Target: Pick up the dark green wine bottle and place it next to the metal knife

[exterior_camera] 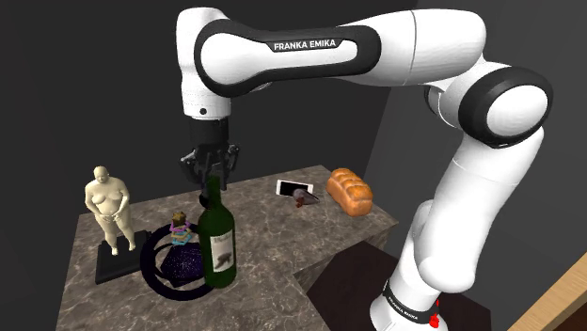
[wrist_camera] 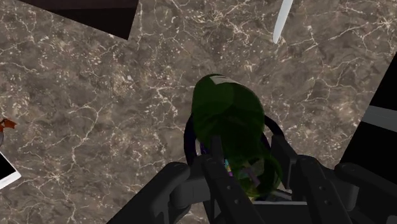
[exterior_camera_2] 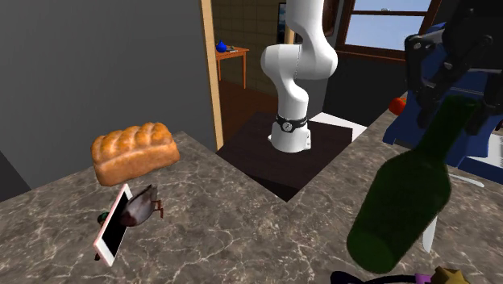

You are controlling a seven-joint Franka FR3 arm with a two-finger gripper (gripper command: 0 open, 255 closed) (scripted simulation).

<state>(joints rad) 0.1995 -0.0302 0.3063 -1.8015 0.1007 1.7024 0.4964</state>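
Note:
The dark green wine bottle is held up off the marble counter, its base above a black ring. My gripper hangs straight above it, its black fingers closed on the top of the neck. The wrist view looks down the bottle, with my gripper clasping the neck on both sides. Beyond the bottle's base lies the knife, of which a pale blade shows. Close up in the second exterior view, the bottle leans across the picture under my gripper.
A cream figurine on a dark base stands by the black ring, with a small colourful object between them. Farther back lie a phone, a small dark bird-like item and a bread loaf. The counter drops off near the stand.

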